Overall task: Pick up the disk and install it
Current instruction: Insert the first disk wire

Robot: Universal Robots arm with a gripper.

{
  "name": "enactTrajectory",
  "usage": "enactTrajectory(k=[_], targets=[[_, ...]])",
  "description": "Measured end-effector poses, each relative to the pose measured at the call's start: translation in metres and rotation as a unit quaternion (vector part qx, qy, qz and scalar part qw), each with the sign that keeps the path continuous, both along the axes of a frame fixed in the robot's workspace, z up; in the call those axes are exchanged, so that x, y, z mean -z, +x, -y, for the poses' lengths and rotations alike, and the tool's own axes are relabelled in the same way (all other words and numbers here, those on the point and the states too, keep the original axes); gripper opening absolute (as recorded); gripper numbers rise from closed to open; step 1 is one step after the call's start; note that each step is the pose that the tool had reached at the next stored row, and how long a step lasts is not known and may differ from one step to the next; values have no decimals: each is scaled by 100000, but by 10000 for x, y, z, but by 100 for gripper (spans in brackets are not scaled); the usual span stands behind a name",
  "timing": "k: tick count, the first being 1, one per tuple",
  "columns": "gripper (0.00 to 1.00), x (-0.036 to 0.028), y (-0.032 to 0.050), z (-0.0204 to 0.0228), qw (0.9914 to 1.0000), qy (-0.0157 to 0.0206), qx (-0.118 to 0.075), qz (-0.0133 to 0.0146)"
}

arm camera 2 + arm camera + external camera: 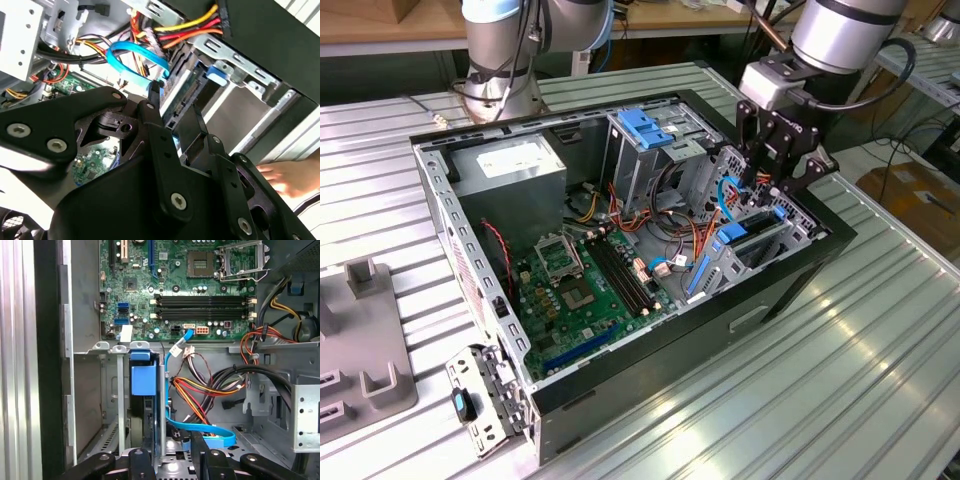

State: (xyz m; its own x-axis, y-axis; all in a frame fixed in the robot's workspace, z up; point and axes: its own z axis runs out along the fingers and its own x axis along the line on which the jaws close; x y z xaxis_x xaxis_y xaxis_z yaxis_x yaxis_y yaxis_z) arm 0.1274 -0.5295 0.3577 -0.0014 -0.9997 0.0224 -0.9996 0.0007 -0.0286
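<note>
Now, nothing between the fingers (192, 125).

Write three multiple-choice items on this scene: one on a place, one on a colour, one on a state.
1. Where is the gripper?
A) over the grey power supply
B) at the drive bay, at the end of the case on the exterior view's right
C) off the case, over the table

2. What colour is the flat cable looping by the bay?
A) blue
B) green
C) white

3. How is the case?
A) shut by a panel
B) open, its inside bare
C) upside down

Answers:
1 B, the gripper hangs over the drive bay.
2 A, the flat cable is blue in both wrist views.
3 B, the motherboard shows.
</note>
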Motion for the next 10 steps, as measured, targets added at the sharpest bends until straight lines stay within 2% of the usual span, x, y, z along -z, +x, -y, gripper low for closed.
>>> enactTrajectory(k=[1, 3, 5, 10], targets=[[43, 7, 9, -12, 100000, -76, -11, -1], [43, 32, 44, -25, 99999, -544, -15, 0], [43, 53, 44, -31, 99997, -811, -4, -3], [43, 63, 45, -35, 99996, -945, -8, -1]])
